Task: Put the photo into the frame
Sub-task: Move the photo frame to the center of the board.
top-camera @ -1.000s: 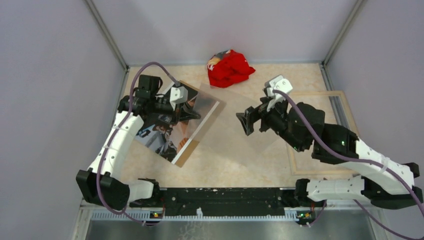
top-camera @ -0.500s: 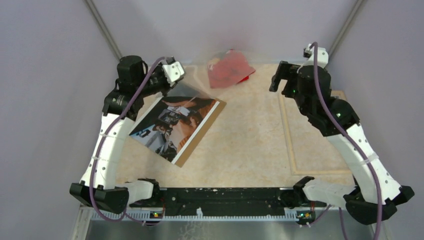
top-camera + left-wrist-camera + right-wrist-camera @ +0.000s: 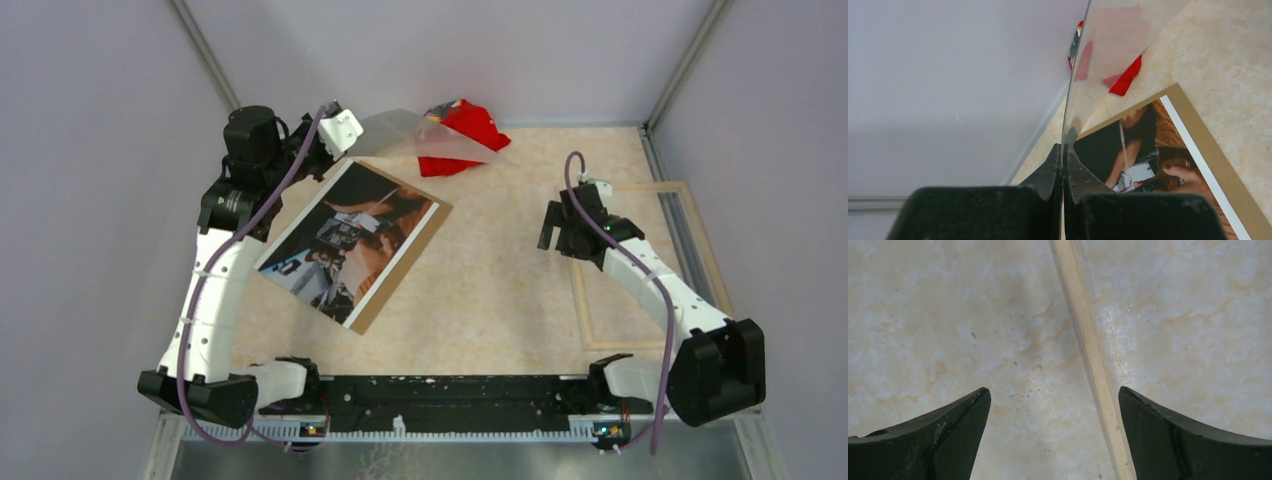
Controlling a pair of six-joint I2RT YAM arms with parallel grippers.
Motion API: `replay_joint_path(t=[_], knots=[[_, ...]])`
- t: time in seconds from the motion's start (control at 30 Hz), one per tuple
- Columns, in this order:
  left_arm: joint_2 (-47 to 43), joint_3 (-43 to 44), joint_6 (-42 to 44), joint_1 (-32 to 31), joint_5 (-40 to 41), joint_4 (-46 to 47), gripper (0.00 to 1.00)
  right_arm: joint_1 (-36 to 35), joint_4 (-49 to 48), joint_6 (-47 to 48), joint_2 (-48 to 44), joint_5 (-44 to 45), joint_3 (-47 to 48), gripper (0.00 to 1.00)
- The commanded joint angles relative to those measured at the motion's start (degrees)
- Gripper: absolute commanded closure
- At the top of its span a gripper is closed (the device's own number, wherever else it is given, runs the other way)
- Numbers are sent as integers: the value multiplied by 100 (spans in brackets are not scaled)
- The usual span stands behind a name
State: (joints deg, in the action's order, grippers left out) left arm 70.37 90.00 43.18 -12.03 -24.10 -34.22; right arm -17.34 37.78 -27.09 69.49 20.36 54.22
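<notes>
Photo (image 3: pixel 350 235) is lying face up on a brown backing board (image 3: pixel 368 312) at nine o'clock on the table, and the frame (image 3: pixel 1088 350) is resting at three o'clock. Left gripper (image 3: pixel 1064 150) is pinching a clear sheet (image 3: pixel 430 140) held up toward eleven o'clock. Right gripper (image 3: pixel 1053 390) is hovering, jaws spread wide, over the frame's left rail.

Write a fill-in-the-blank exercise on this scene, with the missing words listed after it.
1. The left jaws are shut on the edge of a ____ sheet.
2. The photo lies face up on a ____ board.
3. The right jaws stand ____ over a rail of the frame.
4. The crumpled cloth at the back is ____.

Missing words: clear; brown; open; red.
</notes>
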Motion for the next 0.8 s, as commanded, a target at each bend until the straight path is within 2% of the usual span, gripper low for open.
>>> replay_joint_path(t=[0.0, 0.3, 0.63, 0.77], knots=[[-156, 201, -172, 11, -50, 112, 100, 116, -747, -217, 210, -131, -382, 1], [-288, 259, -282, 17, -176, 109, 100, 188, -1165, -305, 1005, 12, -1123, 6], [-387, 281, -372, 15, -332, 75, 100, 179, -1363, -544, 1192, -433, -1298, 11], [-418, 282, -367, 12, -348, 81, 100, 179, -1628, -704, 1183, -789, -1532, 20]])
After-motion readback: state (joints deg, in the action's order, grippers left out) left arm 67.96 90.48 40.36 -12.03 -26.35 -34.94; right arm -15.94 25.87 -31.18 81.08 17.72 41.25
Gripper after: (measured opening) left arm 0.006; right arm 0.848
